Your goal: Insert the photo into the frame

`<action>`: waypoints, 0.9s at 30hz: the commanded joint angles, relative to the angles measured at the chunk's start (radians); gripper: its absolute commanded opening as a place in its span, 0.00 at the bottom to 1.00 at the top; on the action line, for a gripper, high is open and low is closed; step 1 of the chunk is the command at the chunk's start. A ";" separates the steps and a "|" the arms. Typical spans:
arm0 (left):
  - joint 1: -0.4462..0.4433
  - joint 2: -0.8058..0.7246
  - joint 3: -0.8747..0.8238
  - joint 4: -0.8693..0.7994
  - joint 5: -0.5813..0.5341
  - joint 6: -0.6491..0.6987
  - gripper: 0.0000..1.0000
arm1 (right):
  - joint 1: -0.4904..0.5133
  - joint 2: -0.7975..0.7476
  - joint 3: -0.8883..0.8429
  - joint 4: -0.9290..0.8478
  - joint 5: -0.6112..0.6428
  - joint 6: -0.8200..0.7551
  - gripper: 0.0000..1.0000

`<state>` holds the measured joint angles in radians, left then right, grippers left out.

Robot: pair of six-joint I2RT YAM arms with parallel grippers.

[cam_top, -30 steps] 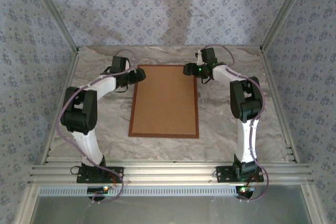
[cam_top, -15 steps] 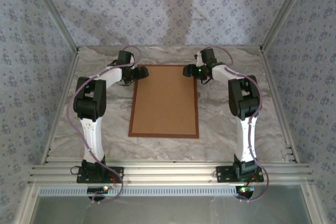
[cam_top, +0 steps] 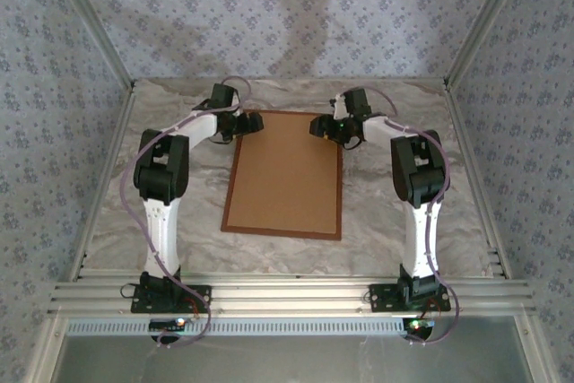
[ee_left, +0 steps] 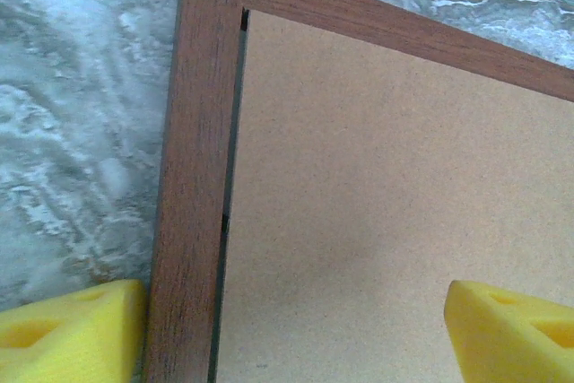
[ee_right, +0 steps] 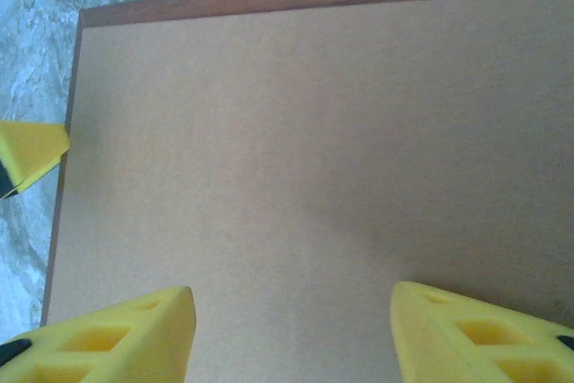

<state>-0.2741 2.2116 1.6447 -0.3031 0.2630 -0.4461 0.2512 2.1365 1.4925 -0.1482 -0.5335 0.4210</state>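
Observation:
The frame lies flat on the marble table with its back up, and a plain brown backing board sits inside it. The photo is hidden. My left gripper hovers open at the frame's far left corner. In the left wrist view its yellow fingertips stand either side of the wooden rail, gripping nothing. My right gripper is at the far right corner, open above the backing board, its fingertips apart with nothing between them.
The marble table has free room on both sides of the frame. Patterned walls and metal rails close it in at the back and sides. The left gripper's yellow fingertip shows at the frame's edge in the right wrist view.
The left arm has swung right and brought its gripper onto the frame's far left corner. The frame's far end has shifted slightly right. The right gripper has barely moved.

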 commanded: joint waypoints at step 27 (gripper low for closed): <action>-0.016 -0.259 -0.190 -0.010 -0.107 0.078 0.86 | 0.335 -0.762 -0.613 -0.344 0.602 -0.221 0.92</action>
<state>-0.2939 1.9682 1.4906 -0.3542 0.1650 -0.3870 0.5415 1.4178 0.9417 -0.3878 -0.0490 0.1932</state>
